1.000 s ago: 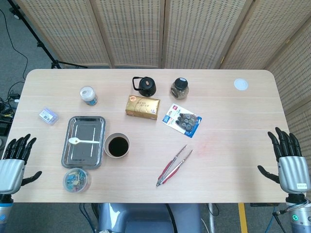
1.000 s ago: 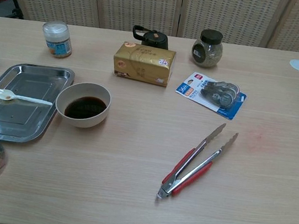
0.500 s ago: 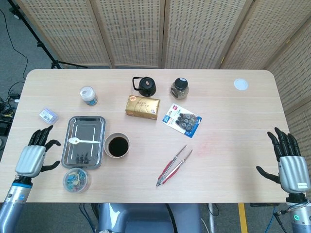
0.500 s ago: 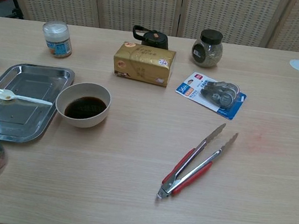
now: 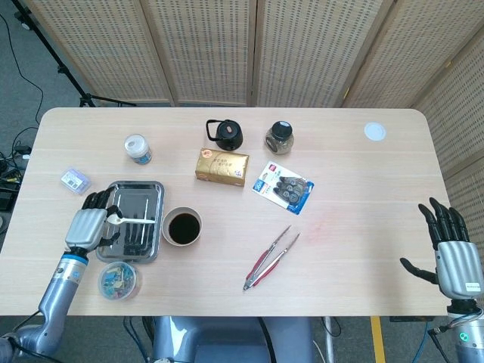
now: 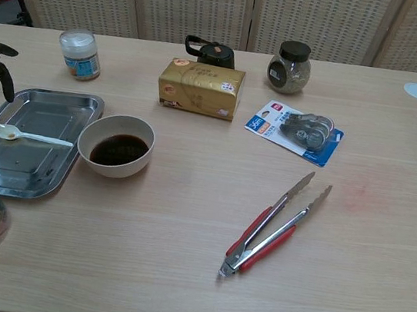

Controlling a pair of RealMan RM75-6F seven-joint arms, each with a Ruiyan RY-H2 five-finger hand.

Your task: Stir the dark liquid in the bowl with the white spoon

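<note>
Pale wood bench (image 5: 363,249) before woven screen panels.

Steel tray (image 5: 144,246), near left: holds the white spoon (image 5: 128,220), bowl end to the left, handle pointing right.

Bowl (image 5: 182,227) of dark liquid: just right of the tray, apart from the spoon.

Left hand (image 5: 89,224): over the tray's left edge, fingers (image 6: 0,80) apart and curved, tips close by the spoon's bowl end; contact cannot be told.

Right hand (image 5: 451,253): over the bench's right edge, fingers spread, holding nothing.

Red-handled tongs (image 5: 269,258): right of the bowl, well apart.

Gold box (image 5: 221,166), black kettle (image 5: 225,134), dark jar (image 5: 278,138), blue card pack (image 5: 283,187): behind the bowl.

White-lidded jar (image 5: 138,149): behind the tray.

Clear tub (image 5: 118,280): in front of the tray.
</note>
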